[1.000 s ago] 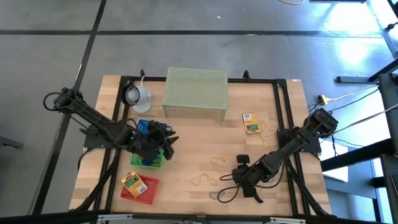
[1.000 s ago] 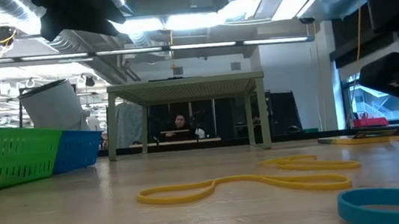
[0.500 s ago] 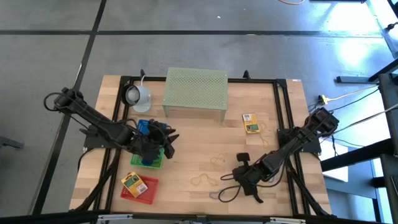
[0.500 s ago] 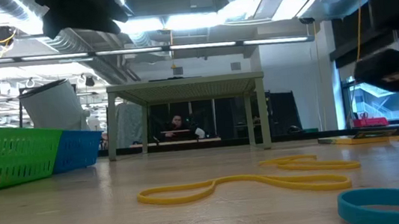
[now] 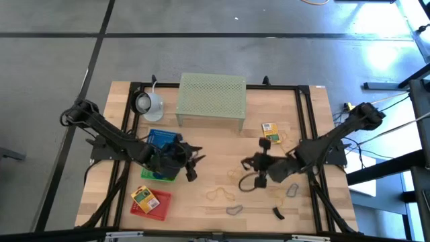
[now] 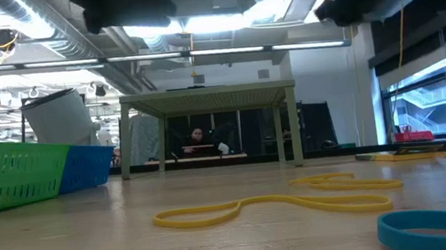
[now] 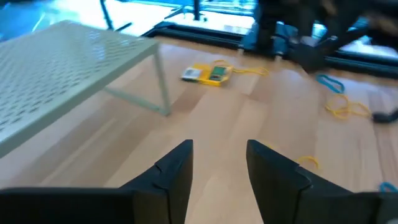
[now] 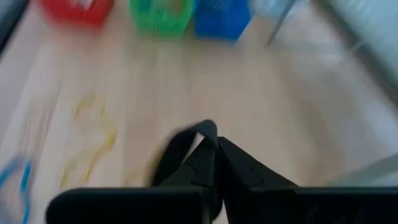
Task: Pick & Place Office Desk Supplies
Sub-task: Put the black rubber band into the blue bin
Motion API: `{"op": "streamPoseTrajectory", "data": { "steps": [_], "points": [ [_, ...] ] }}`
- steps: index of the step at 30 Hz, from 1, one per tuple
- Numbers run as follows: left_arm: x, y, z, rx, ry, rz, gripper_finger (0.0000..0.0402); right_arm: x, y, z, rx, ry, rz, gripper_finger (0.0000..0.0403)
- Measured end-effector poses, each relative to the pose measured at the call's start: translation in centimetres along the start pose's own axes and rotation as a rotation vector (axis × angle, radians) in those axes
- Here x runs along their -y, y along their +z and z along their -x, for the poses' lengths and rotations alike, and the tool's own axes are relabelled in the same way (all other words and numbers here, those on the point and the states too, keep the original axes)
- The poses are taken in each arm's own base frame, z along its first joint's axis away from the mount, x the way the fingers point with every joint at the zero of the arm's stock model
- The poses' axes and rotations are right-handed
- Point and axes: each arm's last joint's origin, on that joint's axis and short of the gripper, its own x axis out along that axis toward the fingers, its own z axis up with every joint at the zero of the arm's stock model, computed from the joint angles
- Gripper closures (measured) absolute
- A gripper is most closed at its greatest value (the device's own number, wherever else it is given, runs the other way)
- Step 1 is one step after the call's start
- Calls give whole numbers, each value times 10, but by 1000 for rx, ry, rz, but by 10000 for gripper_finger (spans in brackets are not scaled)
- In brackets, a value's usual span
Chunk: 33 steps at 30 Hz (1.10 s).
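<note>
Thin loops lie on the wooden table: yellow ones and two blue ones. A black clip lies near the front edge. One yellow box lies at the right of the mesh stand, and another sits in the red basket. My left gripper hovers open and empty to the right of the green basket. My right gripper hangs above the table's middle, shut on a small black thing, apparently a black clip. My right gripper pinches the small black thing between its two shut fingers, at their free ends. The thing sticks out to one side of the fingertips and is lifted clear of the table. Blur hides which part of it the fingers have.
The pale green mesh stand spans the table's far middle, with a white lamp-like object to its left. Blue, green and red baskets line the left side. Bare wood lies between the two grippers.
My right gripper has risen from the table near the front edge and swung toward the table's middle, tipping up toward level. My left gripper has moved from over the green basket toward the table's right and has rolled about its own axis.
</note>
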Motion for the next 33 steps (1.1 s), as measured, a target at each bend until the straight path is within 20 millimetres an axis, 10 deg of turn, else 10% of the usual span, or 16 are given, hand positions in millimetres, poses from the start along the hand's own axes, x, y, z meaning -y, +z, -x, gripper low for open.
{"op": "streamPoseTrajectory", "data": {
  "steps": [14,33],
  "points": [
    [37,0,-43,285,-101,-114,196,11,55,3,441,66,27,389],
    [40,4,-68,418,-413,-8,196,-5,53,-46,535,81,88,387]
  ]
}}
